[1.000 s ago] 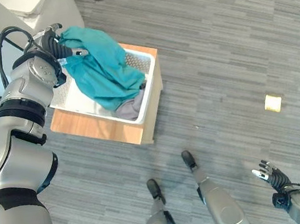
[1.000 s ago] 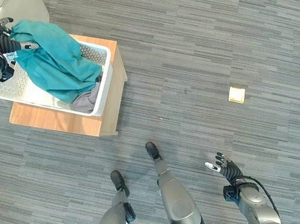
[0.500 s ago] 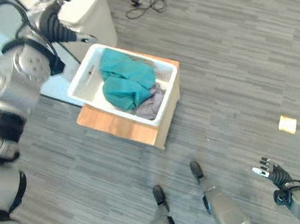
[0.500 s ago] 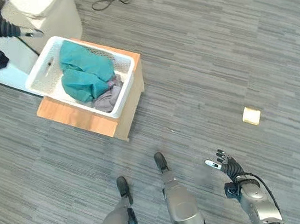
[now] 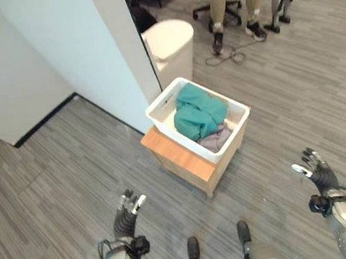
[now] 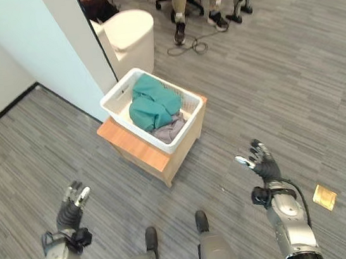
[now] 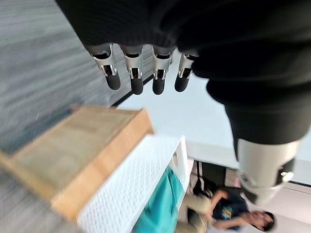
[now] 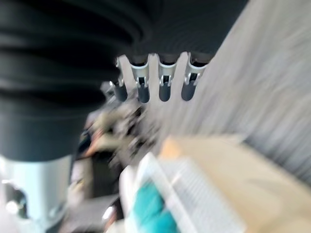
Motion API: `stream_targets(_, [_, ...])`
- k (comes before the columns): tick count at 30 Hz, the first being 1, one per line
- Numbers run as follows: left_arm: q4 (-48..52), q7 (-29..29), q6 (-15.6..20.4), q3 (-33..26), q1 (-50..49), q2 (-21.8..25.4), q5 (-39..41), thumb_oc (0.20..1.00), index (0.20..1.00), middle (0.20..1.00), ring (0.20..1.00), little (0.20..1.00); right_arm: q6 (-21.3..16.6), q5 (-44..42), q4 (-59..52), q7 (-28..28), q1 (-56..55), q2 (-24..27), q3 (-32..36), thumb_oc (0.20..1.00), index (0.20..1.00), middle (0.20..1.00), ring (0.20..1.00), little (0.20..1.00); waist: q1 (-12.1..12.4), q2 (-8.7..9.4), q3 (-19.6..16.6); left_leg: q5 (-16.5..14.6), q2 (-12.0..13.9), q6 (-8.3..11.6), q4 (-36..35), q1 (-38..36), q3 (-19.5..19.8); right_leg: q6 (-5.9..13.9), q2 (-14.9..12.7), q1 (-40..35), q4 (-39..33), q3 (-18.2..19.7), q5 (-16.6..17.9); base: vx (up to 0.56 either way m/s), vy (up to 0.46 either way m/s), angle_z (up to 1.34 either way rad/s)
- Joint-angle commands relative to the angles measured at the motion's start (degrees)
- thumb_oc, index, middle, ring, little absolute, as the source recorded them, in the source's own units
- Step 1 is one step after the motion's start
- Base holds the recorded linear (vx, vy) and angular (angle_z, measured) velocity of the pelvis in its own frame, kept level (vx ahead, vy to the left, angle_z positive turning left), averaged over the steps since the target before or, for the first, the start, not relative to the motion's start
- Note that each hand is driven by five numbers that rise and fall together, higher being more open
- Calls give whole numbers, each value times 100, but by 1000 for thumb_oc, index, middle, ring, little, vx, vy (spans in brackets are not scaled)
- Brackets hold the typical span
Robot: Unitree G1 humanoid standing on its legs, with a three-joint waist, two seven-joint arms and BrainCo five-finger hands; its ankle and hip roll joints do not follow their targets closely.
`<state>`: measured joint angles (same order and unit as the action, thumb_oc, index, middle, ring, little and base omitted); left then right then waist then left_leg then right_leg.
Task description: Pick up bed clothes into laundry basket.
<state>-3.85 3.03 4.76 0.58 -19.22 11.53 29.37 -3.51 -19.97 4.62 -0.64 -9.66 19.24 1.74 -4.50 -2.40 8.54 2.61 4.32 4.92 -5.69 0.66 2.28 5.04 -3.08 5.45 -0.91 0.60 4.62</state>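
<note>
Grey floor, teal clothes (image 5: 198,115) in basket (image 5: 158,110) — grey garment half-buried, both hands spread empty.

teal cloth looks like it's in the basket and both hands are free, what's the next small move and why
Probably none with the hands: keep them low and look round for more clothes. The teal cloth lies inside the white basket on the wooden stand, over a grey piece. The left hand and right hand hang open, apart from the basket, holding nothing.
</note>
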Motion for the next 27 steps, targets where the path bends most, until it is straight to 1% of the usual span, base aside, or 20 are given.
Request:
stream_targets(1, [82, -108, 231, -77, 488, 138, 605, 1000, 1000, 1000, 1000, 1000, -248, 34, -174, -118, -120, 66, -226, 1000, 1000, 1000, 1000, 1000, -38, 183, -53, -488, -100, -238, 120, -549, -101, 244, -99, -161, 12, -72, -343, -49, 39, -10])
stream_targets(4, [194, -63, 187, 60, 451, 215, 367, 1000, 1000, 1000, 1000, 1000, -164, -40, -260, -240, -136, 38, -527, 1000, 1000, 1000, 1000, 1000, 13, 188, -95, -519, -126, -305, 155, -646, -178, 265, -113, -137, 299, -66, -412, -29, 37, -27])
stream_targets(6, [322, -57, 208, 32, 459, 361, 230, 1000, 1000, 1000, 1000, 1000, -113, 138, -478, -292, -133, 158, -639, 1000, 1000, 1000, 1000, 1000, 27, 194, -138, -530, -143, -326, 168, -698, -178, 283, -150, -162, 333, -55, -433, -21, 33, -15])
stream_targets(8, [338, -56, 213, -5, 441, 385, 202, 1000, 1000, 1000, 1000, 1000, -100, 220, -547, -319, -153, 204, -648, 1000, 1000, 1000, 1000, 1000, 27, 196, -169, -533, -153, -331, 167, -718, -167, 289, -170, -208, 309, -65, -440, 0, 0, 0])
stream_targets(10, [377, -70, 237, -153, 322, 432, 61, 1000, 1000, 1000, 1000, 1000, -109, 483, -691, -348, -258, 320, -531, 1000, 1000, 1000, 1000, 1000, 37, 200, -246, -539, -193, -354, 183, -735, -96, 316, -234, -305, 261, -36, -449, 22, 28, 8])
stream_targets(14, [297, -41, 222, -278, 164, 349, 39, 1000, 1000, 1000, 1000, 1000, -72, 528, -774, -379, -321, 315, -476, 1000, 1000, 1000, 1000, 1000, 70, 198, -271, -565, -246, -402, 235, -717, -25, 342, -299, -331, 293, -34, -462, 2, 39, 16])
stream_targets(16, [245, 29, 216, -369, 117, 328, 19, 1000, 1000, 1000, 1000, 1000, -59, 514, -759, -418, -287, 288, -540, 1000, 1000, 1000, 1000, 1000, 129, 198, -183, -625, -304, -466, 438, -637, 32, 348, -343, -223, 622, -36, -522, -45, 45, 8])
stream_targets(17, [247, 29, 215, -372, 117, 328, 18, 1000, 1000, 1000, 1000, 1000, -61, 513, -756, -418, -284, 288, -542, 1000, 1000, 1000, 1000, 1000, 128, 202, -183, -632, -308, -467, 451, -628, 31, 349, -347, -208, 647, -33, -536, -96, -6, 3])
stream_targets(18, [263, 58, 239, -459, 106, 363, -8, 1000, 1000, 1000, 1000, 1000, -57, 503, -747, -493, -211, 313, -620, 1000, 1000, 1000, 1000, 1000, 206, 208, -1, -688, -311, -497, 706, -529, 60, 371, -341, -70, 1011, -67, -552, -85, -17, 13])
stream_targets(19, [264, 58, 237, -463, 111, 363, -8, 1000, 1000, 1000, 1000, 1000, -61, 502, -739, -494, -200, 312, -622, 1000, 1000, 1000, 1000, 1000, 200, 214, 2, -703, -317, -498, 738, -508, 64, 372, -346, -52, 1039, -67, -566, -185, -90, 11])
stream_targets(20, [259, 74, 271, -421, 282, 521, -17, 1000, 1000, 1000, 1000, 1000, -94, 528, -816, -492, -104, 359, -655, 1000, 1000, 1000, 1000, 1000, 200, 220, 185, -670, -359, -450, 1025, -232, 423, 371, -200, 3, 1315, 490, -675, -107, -74, 10])
stream_targets(21, [259, 75, 270, -421, 288, 523, -16, 1000, 1000, 1000, 1000, 1000, -96, 528, -811, -492, -97, 355, -653, 1000, 1000, 1000, 1000, 1000, 187, 224, 182, -676, -365, -449, 1045, -209, 438, 370, -206, 18, 1332, 477, -686, -146, -123, 32])
stream_targets(22, [226, 74, 296, -363, 416, 599, -18, 1000, 1000, 1000, 1000, 1000, -114, 489, -836, -466, -83, 347, -644, 1000, 1000, 1000, 1000, 1000, 197, 206, 226, -634, -390, -395, 1108, -72, 670, 358, -149, -31, 1395, 665, -818, -90, -109, 110])
stream_targets(23, [215, 66, 305, -316, 511, 643, -17, 1000, 1000, 1000, 1000, 1000, -105, 447, -822, -450, -85, 328, -631, 1000, 1000, 1000, 1000, 1000, 206, 178, 219, -555, -431, -322, 1148, 76, 918, 331, -162, -87, 1398, 749, -923, -131, -248, 183])
stream_targets(24, [210, 42, 300, -269, 607, 660, -56, 1000, 1000, 1000, 1000, 1000, -80, 427, -800, -434, -75, 330, -619, 1000, 1000, 1000, 1000, 1000, 218, 128, 144, -434, -523, -208, 1207, 271, 1483, 267, -228, -360, 1299, 962, -1135, -96, -198, 213])
stream_targets(25, [213, 43, 298, -271, 609, 659, -56, 1000, 1000, 1000, 1000, 1000, -82, 427, -798, -434, -70, 330, -619, 1000, 1000, 1000, 1000, 1000, 204, 123, 133, -405, -521, -204, 1194, 293, 1499, 269, -229, -348, 1276, 948, -1106, -64, -191, 196])
stream_targets(26, [225, 39, 314, -260, 609, 641, -54, 1000, 1000, 1000, 1000, 1000, -74, 440, -827, -446, -70, 365, -602, 1000, 1000, 1000, 1000, 1000, 214, 115, 95, -359, -551, -165, 1202, 362, 1715, 264, -124, -423, 1245, 1259, -1207, -42, -131, 214])
stream_targets(27, [242, 72, 326, -312, 587, 626, -61, 1000, 1000, 1000, 1000, 1000, -94, 432, -823, -479, -16, 422, -622, 1000, 1000, 1000, 1000, 1000, 211, 122, 84, -293, -605, -120, 1257, 444, 2012, 236, 76, -492, 1322, 1707, -1375, -138, -302, 203])
